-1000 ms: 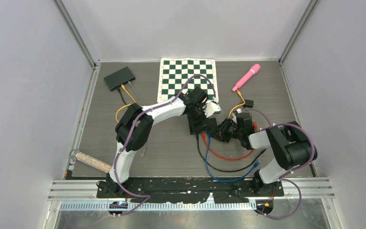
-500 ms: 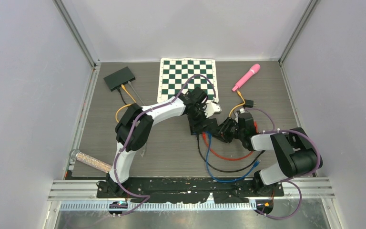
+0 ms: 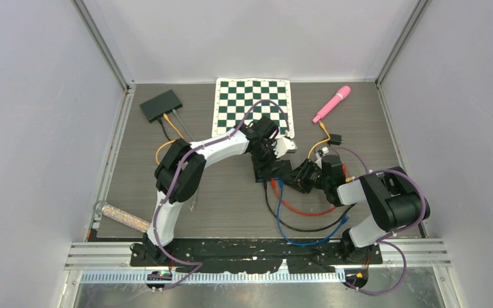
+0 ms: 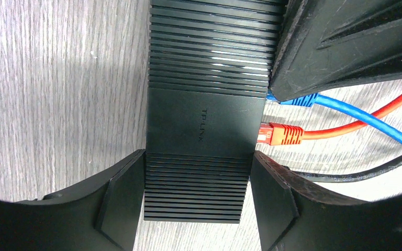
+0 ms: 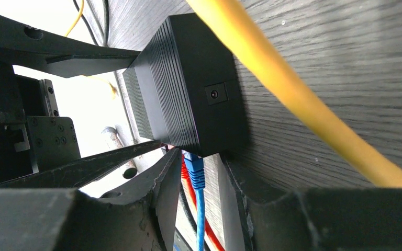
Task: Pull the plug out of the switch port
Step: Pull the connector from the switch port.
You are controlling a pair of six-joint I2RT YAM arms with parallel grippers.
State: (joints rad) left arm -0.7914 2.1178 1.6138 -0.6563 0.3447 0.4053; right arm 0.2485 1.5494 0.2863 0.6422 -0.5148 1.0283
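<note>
Currently the switch (image 4: 204, 120) lies flat near the middle of the table (image 3: 224, 199). In the left wrist view its long axis runs top to bottom and its port face is turned to the right. The blue plug (image 4: 296, 100) is seated in a port, its long axis square to that of the switch, with its cable trailing away from the port face. A red plug (image 4: 280, 134) occupies the next port.

The left gripper (image 4: 198, 201) is clamped across the 2 long sides of the switch. The right gripper (image 5: 201, 167) has its 2 jaws apart on either side of the blue plug, with a gap visible on 1 side.

The table is dark grey wood grain, enclosed by pale walls (image 3: 38, 96) with metal corner posts. A chessboard mat (image 3: 253, 102) lies at the far edge.

Against the frame 1 second earlier, the switch and cables lie unchanged. The right arm's elbow is slightly shifted.
</note>
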